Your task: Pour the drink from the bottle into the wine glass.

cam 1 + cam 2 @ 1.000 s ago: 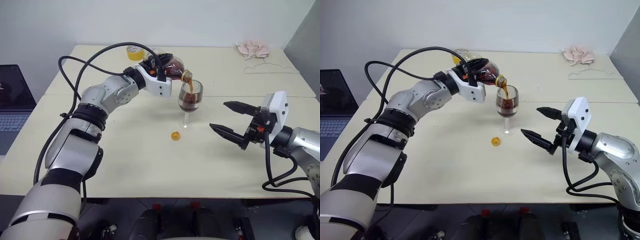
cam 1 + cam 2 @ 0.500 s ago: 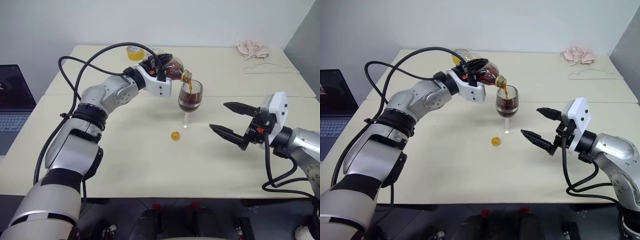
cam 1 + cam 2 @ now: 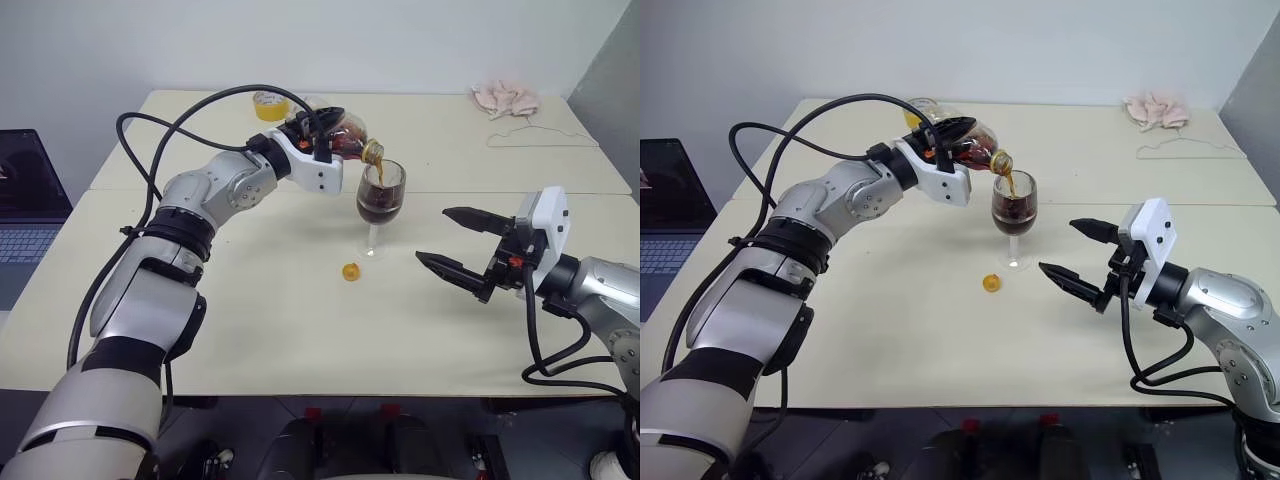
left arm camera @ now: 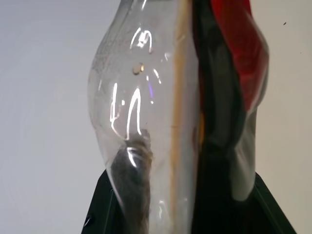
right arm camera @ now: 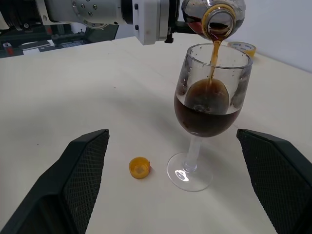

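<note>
Pale table [image 3: 300, 330]; laptop [image 3: 25, 215], perhaps, beside.

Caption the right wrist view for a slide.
Between open right fingers, the tilted bottle streams dark drink into the wine glass; a yellow cap lies beside its foot.

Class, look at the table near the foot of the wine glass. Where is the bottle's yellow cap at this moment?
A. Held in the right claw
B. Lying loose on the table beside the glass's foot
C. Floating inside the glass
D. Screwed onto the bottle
B. The yellow cap lies loose on the table beside the foot of the wine glass, while the uncapped bottle pours the drink.
</note>
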`<action>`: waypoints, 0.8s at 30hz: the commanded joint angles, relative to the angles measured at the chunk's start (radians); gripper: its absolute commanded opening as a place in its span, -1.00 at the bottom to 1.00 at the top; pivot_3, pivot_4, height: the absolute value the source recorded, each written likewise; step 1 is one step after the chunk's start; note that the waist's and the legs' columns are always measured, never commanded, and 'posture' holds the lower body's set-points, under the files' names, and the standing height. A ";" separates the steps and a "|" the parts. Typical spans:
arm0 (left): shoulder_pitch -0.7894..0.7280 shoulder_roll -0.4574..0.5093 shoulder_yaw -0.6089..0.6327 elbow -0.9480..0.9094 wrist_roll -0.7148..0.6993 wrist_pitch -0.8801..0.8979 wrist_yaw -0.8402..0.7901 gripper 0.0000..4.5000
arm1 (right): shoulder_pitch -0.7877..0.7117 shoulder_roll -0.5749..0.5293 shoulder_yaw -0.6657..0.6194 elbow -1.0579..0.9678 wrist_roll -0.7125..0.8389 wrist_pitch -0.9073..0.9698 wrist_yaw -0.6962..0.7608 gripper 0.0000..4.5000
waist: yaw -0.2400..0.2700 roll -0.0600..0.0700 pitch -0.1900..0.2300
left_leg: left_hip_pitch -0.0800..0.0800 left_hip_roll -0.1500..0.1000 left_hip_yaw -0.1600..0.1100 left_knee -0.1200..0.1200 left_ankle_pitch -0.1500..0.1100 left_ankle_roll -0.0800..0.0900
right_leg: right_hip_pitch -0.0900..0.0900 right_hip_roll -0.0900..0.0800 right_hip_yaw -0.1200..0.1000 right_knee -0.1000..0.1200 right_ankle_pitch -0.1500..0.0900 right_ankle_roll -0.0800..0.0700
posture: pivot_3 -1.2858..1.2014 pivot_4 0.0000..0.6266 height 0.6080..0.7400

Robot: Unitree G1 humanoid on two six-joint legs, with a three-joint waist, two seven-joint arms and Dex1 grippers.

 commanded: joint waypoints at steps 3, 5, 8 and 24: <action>0.000 -0.027 0.097 -0.002 -0.165 0.013 -0.057 -0.40 | -0.015 -0.002 -0.013 -0.015 -0.003 -0.019 0.005 1.00 | 0.000 0.000 0.000 | 0.000 0.000 0.000 0.000 0.000 0.000 | 0.000 0.000 0.000 0.000 0.000 0.000 | 0.03 -0.52 1.00; 0.010 -0.041 0.123 -0.003 -0.219 0.017 -0.091 -0.40 | -0.013 -0.002 -0.013 -0.016 -0.003 -0.018 0.005 1.00 | 0.000 0.000 0.000 | 0.000 0.000 0.000 0.000 0.000 0.000 | 0.000 0.000 0.000 0.000 0.000 0.000 | 0.03 -0.52 1.00; 0.020 -0.055 0.146 -0.011 -0.269 0.020 -0.132 -0.40 | -0.013 -0.004 -0.014 -0.014 -0.003 -0.017 0.006 1.00 | -0.003 0.000 0.000 | 0.000 0.000 0.000 0.000 0.000 0.000 | 0.000 0.000 0.000 0.000 0.000 0.000 | 0.03 -0.52 1.00; 0.272 -0.188 0.536 -0.203 -0.844 0.354 -0.329 -0.40 | -0.024 -0.013 -0.036 -0.016 0.026 -0.005 0.022 1.00 | -0.013 0.001 -0.001 | 0.000 0.001 0.000 0.000 0.000 0.000 | -0.001 0.000 0.000 0.002 0.000 0.000 | 0.03 -0.52 1.00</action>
